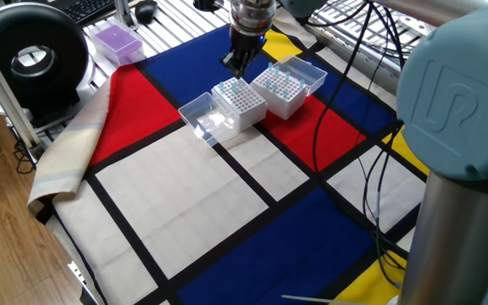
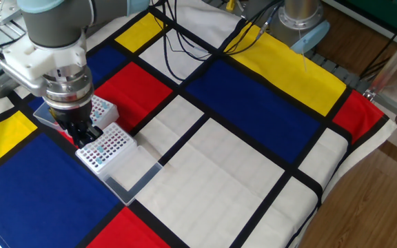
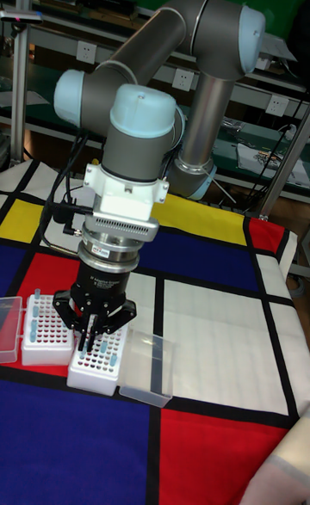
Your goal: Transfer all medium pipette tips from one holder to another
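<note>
Bright even indoor light, soft faint shadows, mild glare on clear plastic, focus sharp.

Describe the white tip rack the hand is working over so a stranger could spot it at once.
Start at the grey robot arm and follow it down to its black two-finger hand. Directly beneath sits a white plastic tip rack. Unlike the neighbouring white rack, its clear hinged lid lies open toward the white patch of the cloth.

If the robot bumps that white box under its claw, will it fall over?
Probably not: the white rack looks squat and flat-bottomed, so it would likely slide on the cloth. It seems light plastic. Its open clear lid might wobble.
</note>
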Action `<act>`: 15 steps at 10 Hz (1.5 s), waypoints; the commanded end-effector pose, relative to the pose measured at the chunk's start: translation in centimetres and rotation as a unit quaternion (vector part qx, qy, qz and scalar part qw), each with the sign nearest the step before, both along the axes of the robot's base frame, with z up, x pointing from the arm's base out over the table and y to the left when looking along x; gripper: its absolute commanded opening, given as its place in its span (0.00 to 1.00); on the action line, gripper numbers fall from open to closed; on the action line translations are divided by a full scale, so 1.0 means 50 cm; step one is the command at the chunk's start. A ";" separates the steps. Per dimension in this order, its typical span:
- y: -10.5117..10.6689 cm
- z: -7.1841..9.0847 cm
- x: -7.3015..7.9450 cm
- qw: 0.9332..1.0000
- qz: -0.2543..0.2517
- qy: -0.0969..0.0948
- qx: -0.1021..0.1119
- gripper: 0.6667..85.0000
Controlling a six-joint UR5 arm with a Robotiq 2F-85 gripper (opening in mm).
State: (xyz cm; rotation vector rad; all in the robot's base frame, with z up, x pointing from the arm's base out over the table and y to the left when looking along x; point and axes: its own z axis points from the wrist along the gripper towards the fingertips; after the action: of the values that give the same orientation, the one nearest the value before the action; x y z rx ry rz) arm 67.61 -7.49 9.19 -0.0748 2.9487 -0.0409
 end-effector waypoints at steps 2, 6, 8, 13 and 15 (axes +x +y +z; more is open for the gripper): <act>-0.013 0.062 -0.014 1.000 -0.007 0.016 -0.004 0.16; -0.006 0.087 -0.024 1.000 -0.013 0.019 -0.009 0.15; -0.011 0.095 -0.024 1.000 -0.009 0.019 -0.016 0.15; -0.044 0.092 -0.030 1.000 0.001 0.019 -0.019 0.13; -0.063 0.085 -0.037 1.000 0.005 0.017 -0.020 0.13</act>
State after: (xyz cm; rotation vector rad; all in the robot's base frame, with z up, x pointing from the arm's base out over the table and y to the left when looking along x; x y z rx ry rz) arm 66.01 -9.77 13.54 -0.0897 2.9884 -0.1126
